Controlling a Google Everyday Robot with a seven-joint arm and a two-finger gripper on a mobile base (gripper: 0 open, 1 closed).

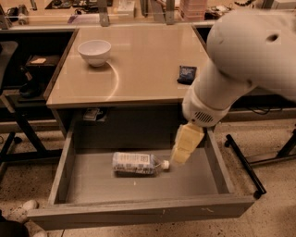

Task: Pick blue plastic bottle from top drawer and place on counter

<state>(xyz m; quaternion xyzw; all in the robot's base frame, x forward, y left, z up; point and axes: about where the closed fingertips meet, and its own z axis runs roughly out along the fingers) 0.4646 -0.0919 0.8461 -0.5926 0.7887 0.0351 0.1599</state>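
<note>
The blue plastic bottle (135, 163) lies on its side on the floor of the open top drawer (138, 212), white cap pointing right. My gripper (181, 156), pale yellow, hangs from the big white arm over the drawer. Its tip is just right of the bottle's cap, close to it, with nothing in it. The beige counter (138, 69) spreads above and behind the drawer.
A white bowl (95, 52) stands on the counter's left side. A small dark blue flat packet (186, 74) lies at the counter's right edge. A narrow ledge with metal posts (104, 11) runs along the back. Dark table legs (245, 164) stand on the floor at right.
</note>
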